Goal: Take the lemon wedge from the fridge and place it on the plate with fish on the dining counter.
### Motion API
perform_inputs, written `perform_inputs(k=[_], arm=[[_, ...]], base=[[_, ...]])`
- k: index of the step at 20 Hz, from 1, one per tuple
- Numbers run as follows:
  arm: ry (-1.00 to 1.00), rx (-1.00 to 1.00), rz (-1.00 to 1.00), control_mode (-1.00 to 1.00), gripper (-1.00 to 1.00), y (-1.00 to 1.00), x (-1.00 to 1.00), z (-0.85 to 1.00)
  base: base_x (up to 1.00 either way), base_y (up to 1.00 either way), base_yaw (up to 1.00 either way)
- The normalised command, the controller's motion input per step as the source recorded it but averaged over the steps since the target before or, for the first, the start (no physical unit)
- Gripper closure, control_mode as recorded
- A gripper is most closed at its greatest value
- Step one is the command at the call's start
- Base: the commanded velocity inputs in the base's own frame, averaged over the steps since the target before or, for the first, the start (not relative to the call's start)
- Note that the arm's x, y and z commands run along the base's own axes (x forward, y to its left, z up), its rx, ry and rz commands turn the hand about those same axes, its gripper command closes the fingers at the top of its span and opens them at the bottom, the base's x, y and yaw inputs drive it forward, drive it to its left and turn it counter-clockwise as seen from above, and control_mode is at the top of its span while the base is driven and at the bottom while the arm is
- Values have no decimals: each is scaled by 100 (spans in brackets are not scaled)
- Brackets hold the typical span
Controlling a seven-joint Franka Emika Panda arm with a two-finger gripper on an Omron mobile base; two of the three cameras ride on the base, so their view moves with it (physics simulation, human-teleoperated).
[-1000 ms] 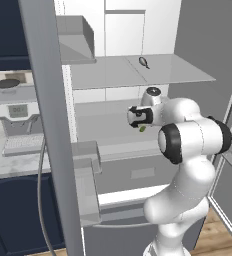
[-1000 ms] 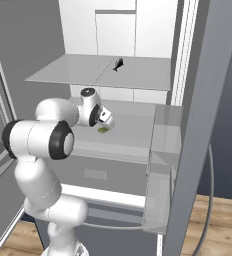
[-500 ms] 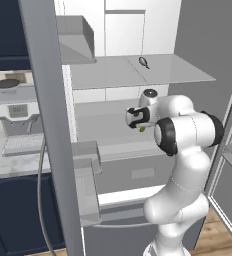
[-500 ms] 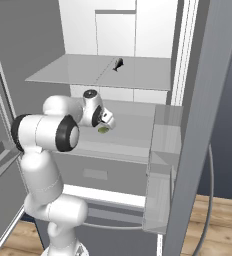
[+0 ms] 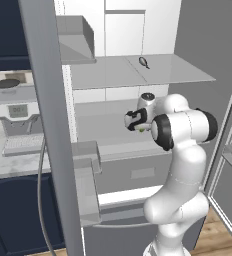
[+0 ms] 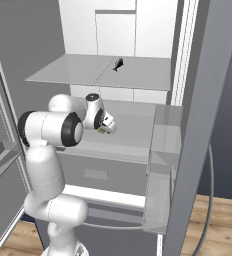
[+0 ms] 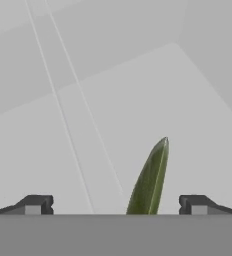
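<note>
Gripper [image 7: 115,205] spread wide, fingertips [image 7: 35,204] far apart at the bottom of the hand view, and the wedge [image 7: 150,180] rising between them, closer to the right tip, touching neither. It's a slim olive-green sliver, pointed end up, lying on the pale grey shelf [image 7: 138,100]. From the left base view the gripper [image 5: 136,121] reaches into the open fridge [image 5: 188,40] over the middle shelf, with a speck of yellow-green, the wedge [image 5: 141,130], just under the hand. Right base view, same story: gripper [image 6: 108,125] low over the shelf [image 6: 133,132], wedge [image 6: 102,131] right beneath it. One shelf up sits a small dark curled object [image 5: 144,62], well apart from the hand. The fridge doors stand open, door bins [image 6: 160,165] showing on the right. Off to the left, beyond the door edge, a coffee machine [image 5: 13,117] sits on a marbled worktop [image 5: 8,162] above navy cabinets [image 5: 13,215]. Wooden floor [image 6: 223,225] below.
</note>
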Motion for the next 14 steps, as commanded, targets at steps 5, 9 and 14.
perform_inputs(k=[5,9,14], arm=[[3,0,0,-100,-100,0,8,-36],[0,0,0,-100,100,0,17,-29],[0,0,0,-100,100,0,13,-7]], base=[[0,0,0],[0,0,0],[0,0,0]])
